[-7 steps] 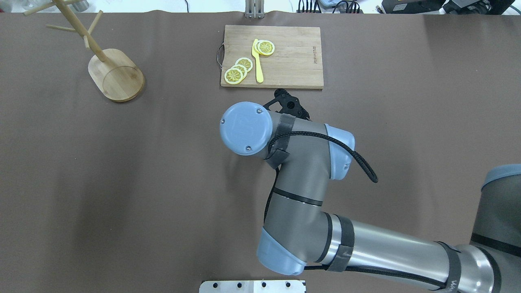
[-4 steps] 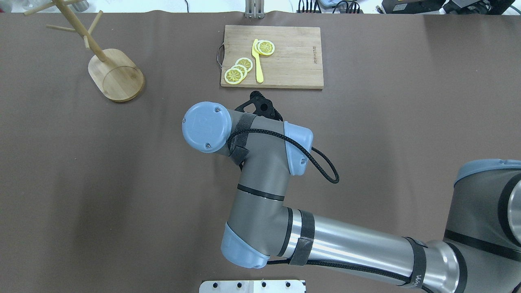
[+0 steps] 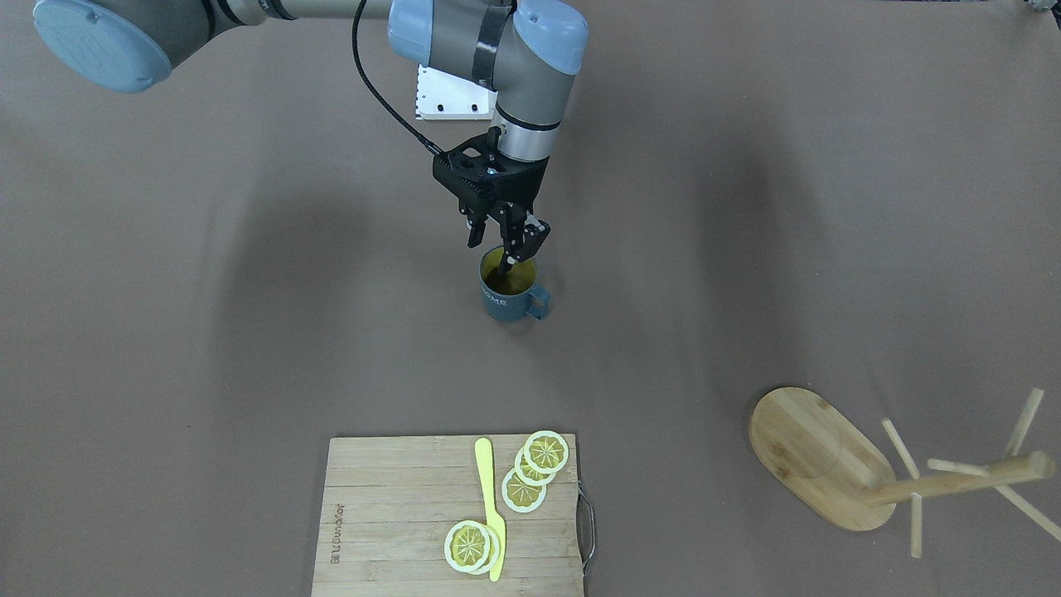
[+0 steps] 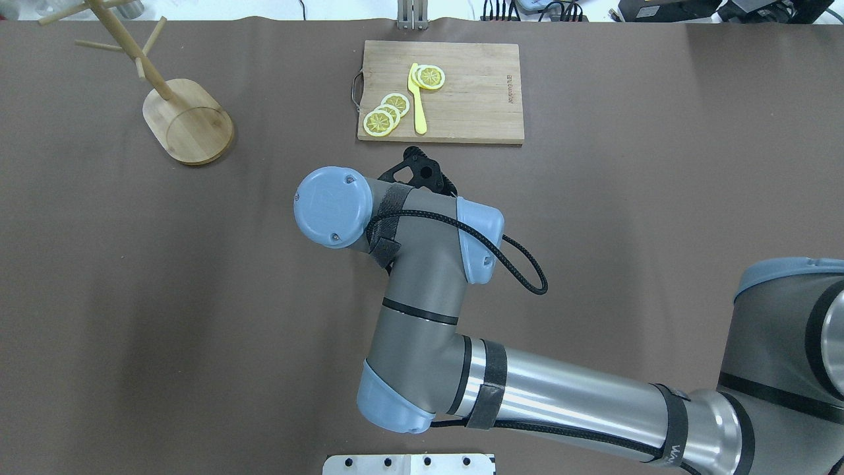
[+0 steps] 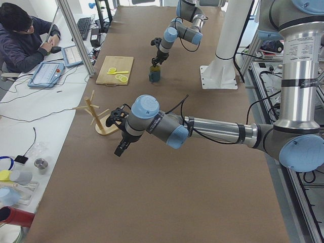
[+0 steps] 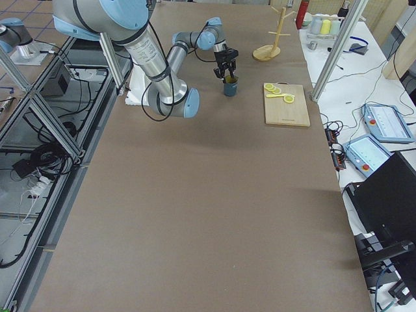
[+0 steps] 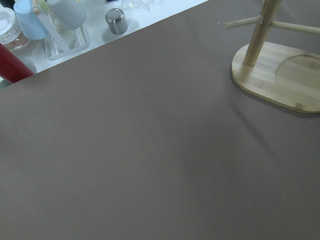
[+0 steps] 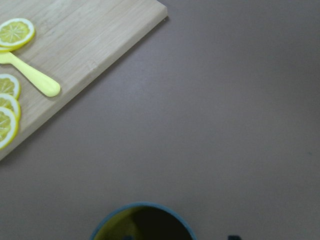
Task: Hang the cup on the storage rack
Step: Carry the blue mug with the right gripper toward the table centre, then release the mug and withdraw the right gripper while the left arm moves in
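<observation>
Compared with a second ago, the right arm's wrist is sitting further toward the robot's left in the overhead view; over the last half second it is barely shifting. The right pincer [image 3: 496,251] is hanging over the cup [image 3: 507,300] with its fingers spread, one tip dipping into the yellow inside, the other staying outside the wall, gripping nothing. The cup is standing upright on the tabletop [image 3: 249,332], handle pointing toward the storage rack [image 3: 816,456], well apart from it. The left pincer [image 5: 120,144] is hovering near the rack's base; I cannot tell whether it is spread
</observation>
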Available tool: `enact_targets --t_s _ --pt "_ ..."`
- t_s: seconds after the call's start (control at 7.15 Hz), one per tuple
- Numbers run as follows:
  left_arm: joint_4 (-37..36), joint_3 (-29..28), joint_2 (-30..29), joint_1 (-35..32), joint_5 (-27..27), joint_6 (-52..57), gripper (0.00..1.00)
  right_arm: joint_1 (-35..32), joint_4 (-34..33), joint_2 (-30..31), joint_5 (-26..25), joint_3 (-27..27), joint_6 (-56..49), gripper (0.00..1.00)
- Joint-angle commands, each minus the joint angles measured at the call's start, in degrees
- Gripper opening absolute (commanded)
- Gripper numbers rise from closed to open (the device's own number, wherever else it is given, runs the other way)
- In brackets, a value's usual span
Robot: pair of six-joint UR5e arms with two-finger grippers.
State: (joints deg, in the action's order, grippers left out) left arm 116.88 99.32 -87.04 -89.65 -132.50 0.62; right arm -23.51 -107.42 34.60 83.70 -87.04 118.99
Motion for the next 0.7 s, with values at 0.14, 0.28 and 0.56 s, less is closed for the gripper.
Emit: enact_targets --t_s 0.14,0.28,0.56 --pt "4.48 0.26 0.20 1.31 -0.12 -0.09 0.99 -5.90 0.80 8.43 0.49 -11.27 -15.31 1.00" --pt "6.67 0.96 -0.49 3.49 -0.12 -0.09 0.99 -10.02 1.94 10.91 4.07 -12.09 -22.94 1.00" --pt "21.36 1.40 -0.50 12.17 0.57 -18.76 0.98 -18.81 12.35 20.29 13.12 -13.24 -40.07 1.00"
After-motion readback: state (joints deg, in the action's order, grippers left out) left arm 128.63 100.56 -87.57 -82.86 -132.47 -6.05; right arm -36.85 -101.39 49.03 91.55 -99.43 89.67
